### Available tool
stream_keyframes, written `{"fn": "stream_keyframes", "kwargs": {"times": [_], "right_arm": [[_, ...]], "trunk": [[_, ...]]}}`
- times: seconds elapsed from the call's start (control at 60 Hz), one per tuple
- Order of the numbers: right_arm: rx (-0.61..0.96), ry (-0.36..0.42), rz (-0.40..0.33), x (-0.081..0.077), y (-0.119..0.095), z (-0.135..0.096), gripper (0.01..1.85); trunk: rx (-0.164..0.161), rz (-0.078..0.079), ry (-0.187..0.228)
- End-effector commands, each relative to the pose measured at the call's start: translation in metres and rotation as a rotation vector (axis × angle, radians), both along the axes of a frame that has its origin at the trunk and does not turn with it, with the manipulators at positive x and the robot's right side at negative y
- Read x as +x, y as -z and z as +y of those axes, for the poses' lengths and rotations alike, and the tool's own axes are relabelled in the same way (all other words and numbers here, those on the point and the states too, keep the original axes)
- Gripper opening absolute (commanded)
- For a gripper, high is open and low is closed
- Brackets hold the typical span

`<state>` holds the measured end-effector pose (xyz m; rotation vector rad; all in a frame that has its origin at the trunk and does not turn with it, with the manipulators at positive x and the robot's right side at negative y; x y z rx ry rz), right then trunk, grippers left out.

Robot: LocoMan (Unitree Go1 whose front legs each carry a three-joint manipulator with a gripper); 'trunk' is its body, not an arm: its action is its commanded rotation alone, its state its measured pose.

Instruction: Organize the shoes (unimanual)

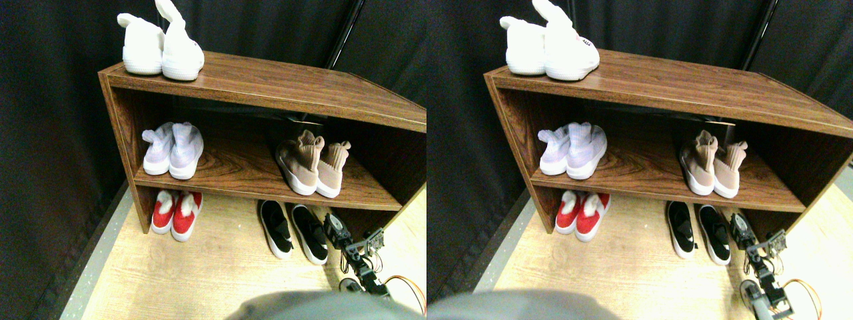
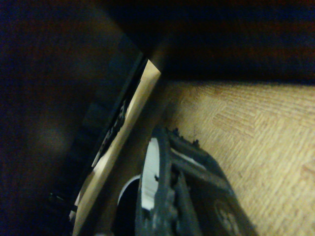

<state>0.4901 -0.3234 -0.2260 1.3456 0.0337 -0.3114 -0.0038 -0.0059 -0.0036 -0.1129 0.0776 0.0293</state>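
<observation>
The tan knit sneakers point(image 1: 312, 165) stand side by side on the right of the middle shelf, heels toward me. The black slip-ons point(image 1: 293, 230) with white soles sit as a pair on the floor under that shelf, toes pointing in. My right gripper point(image 1: 336, 227) is low over the floor just right of the right black slip-on, close beside its far half and pointing under the shelf. In the wrist view the dark jaw frame point(image 2: 172, 196) lies over the tan floor, next to a pale strip and a black shape point(image 2: 106, 123) that look like that shoe's sole and upper.
The wooden shoe rack point(image 1: 266, 83) carries fluffy white bunny-ear slippers point(image 1: 163, 47) on top and lavender sneakers point(image 1: 173, 150) on the middle shelf's left. Red shoes point(image 1: 174, 213) sit on the floor at the left. Dark curtains hang behind. The rack's right wall point(image 1: 373, 217) stands close to my arm.
</observation>
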Motion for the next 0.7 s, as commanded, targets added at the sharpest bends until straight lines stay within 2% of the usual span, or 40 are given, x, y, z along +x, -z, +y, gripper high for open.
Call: {"fn": "stream_keyframes", "kwargs": {"times": [0.017,0.083,0.283,0.383,0.633,0.7], "right_arm": [[0.018,0.024,-0.017,0.003,-0.001,-0.002,0.06],[0.024,0.047,0.0,0.002,0.003,-0.001,0.06],[0.04,0.033,0.002,0.001,0.008,0.001,0.06],[0.029,0.052,0.001,0.0,0.006,0.003,0.06],[0.006,-0.044,-0.002,0.0,0.003,0.015,0.06],[0.052,-0.06,-0.011,0.002,0.003,0.021,0.06]], "trunk": [[-0.014,0.023,-0.009],[-0.011,0.023,-0.007],[-0.004,0.026,-0.002],[-0.006,0.025,-0.002],[-0.019,0.02,-0.019],[-0.022,0.02,-0.021]]}}
